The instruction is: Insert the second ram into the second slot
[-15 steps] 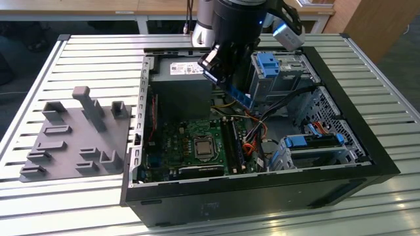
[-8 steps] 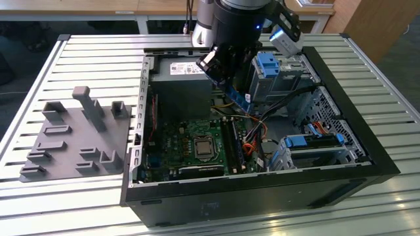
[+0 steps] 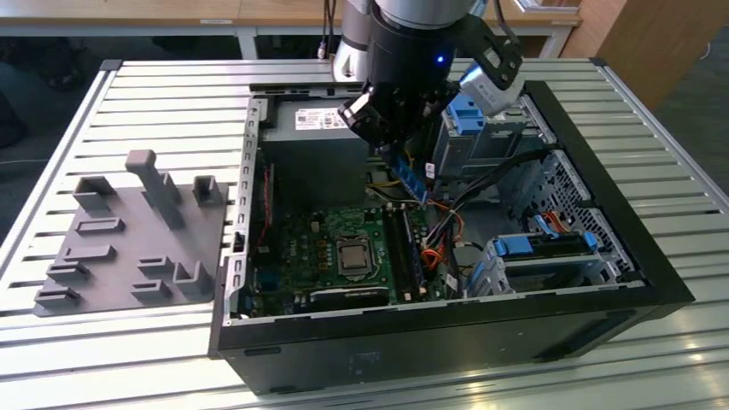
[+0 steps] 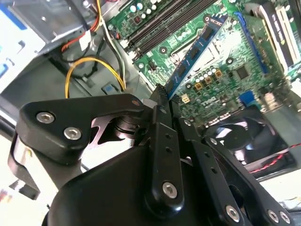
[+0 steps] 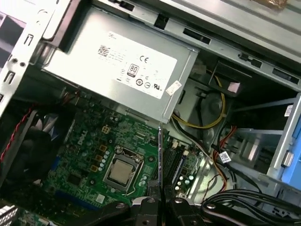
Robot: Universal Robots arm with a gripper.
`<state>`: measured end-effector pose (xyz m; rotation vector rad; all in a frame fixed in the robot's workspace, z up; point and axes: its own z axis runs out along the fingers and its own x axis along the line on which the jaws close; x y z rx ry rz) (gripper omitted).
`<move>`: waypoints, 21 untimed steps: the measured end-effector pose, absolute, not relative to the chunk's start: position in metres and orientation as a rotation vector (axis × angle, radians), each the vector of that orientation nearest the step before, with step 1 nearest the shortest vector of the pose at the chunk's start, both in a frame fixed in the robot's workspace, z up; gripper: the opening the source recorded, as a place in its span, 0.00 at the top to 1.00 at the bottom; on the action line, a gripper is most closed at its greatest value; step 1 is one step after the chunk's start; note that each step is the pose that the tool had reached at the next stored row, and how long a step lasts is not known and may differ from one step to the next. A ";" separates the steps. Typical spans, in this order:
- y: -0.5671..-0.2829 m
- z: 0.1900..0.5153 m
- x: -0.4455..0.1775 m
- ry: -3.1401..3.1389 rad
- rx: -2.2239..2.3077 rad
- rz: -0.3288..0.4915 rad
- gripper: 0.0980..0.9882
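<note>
My gripper (image 3: 399, 147) hangs inside the open computer case (image 3: 592, 282), shut on the second ram (image 3: 415, 178), a thin blue board strip. In the second wrist view the black fingers (image 4: 160, 122) pinch one end of the ram (image 4: 195, 49), which juts out over the green motherboard (image 4: 221, 80). In the first wrist view the ram (image 5: 160, 150) shows edge-on, held between the fingertips (image 5: 149, 203). It hangs above the board, apart from the long dark memory slots (image 3: 405, 248) beside the processor socket (image 3: 354, 254). I cannot tell which slot is the second one.
A grey power supply (image 5: 122, 61) fills the case's far end. Yellow and red cables (image 5: 207, 122) run beside the slots. Blue drive brackets (image 3: 547, 245) sit at the exterior view's right and a fan (image 4: 240, 136) beside the board. A grey fixture (image 3: 125, 231) lies on the slatted table.
</note>
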<state>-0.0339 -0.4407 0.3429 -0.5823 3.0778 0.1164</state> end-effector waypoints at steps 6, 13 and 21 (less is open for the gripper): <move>-0.441 0.337 -0.034 3.099 -0.412 0.113 0.96; -0.441 0.330 -0.034 3.111 -0.216 0.109 0.96; -0.441 0.318 -0.034 3.114 -0.062 0.107 0.96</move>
